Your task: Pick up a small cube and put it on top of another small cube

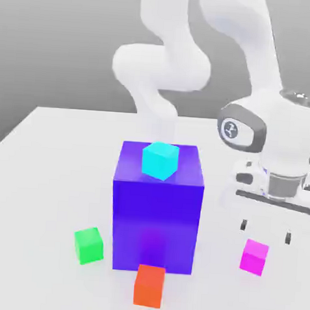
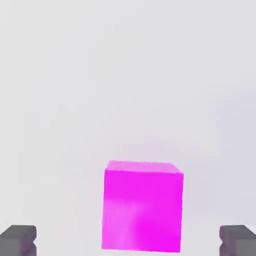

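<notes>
Dark grey tips mark the ends of my pincer [image 1: 265, 232], which stands wide open and empty over the white table [image 1: 52, 170]. In the exterior view I hang toward three o'clock, my white arm [image 1: 256, 51] coming down from about one o'clock. Just below me — nearer the camera — sits the magenta cube [image 1: 254, 257], at four o'clock in that view; in the hand view it lies between my two fingertips [image 2: 19, 241], touching neither. Farther out, in the middle of the exterior view, stands the big blue-purple block [image 1: 156, 216], a cyan cube [image 1: 160, 160] resting on its top. The orange-red cube [image 1: 149, 286] is on the table at six o'clock, close in front of the block. Farthest from me, around eight o'clock — just beside the block — the green cube [image 1: 89, 245] rests on the table with nothing on top.
</notes>
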